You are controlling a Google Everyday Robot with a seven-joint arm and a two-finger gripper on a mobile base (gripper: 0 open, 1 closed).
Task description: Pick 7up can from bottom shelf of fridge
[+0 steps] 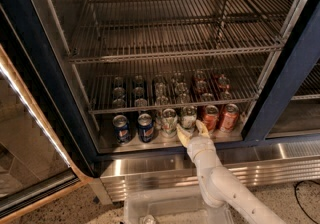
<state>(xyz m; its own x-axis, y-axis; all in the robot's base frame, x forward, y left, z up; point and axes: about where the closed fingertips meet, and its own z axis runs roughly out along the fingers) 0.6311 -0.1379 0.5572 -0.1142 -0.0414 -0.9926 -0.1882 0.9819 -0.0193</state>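
The fridge stands with its door open. On the bottom shelf a front row of cans holds two pale white-and-green 7up cans, side by side in the middle. My gripper reaches in from below, at the shelf's front edge. It is open, with one pale finger left of the right-hand 7up can's base and the other finger to its right. The can's lower part is hidden behind the gripper. I cannot tell whether the fingers touch it.
Two blue cans stand left of the 7up cans and two orange-red cans to the right, close by. More cans stand in rows behind. A wire rack hangs low over the cans. The ribbed steel base lies below.
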